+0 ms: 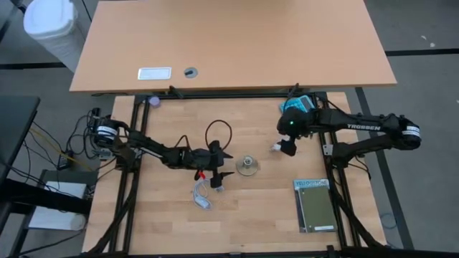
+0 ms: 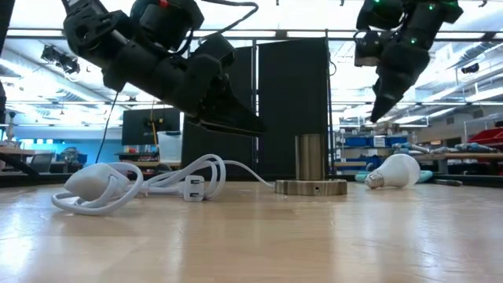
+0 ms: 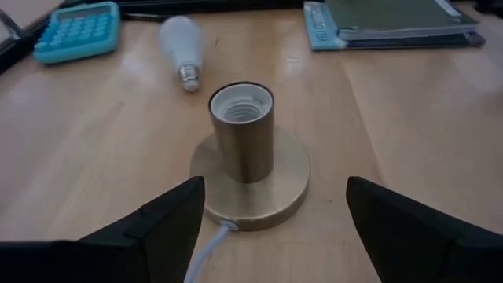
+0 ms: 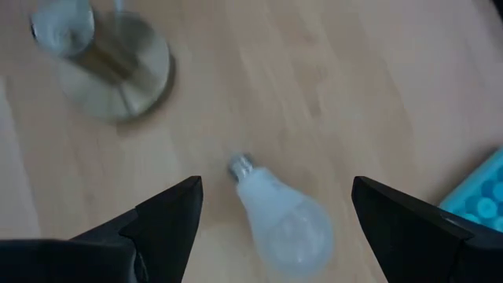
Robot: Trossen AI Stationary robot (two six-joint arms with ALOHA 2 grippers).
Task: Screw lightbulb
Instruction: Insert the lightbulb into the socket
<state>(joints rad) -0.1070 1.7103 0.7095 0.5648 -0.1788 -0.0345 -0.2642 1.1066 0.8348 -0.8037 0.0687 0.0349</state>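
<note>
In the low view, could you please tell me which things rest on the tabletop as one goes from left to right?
Coiled white cable → white plug → brass socket on its round base → lightbulb, lying on its side.

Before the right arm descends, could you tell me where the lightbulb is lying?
In the high view the lightbulb lies on the table's right half, between the socket and the calculator, under the right tool.
</note>
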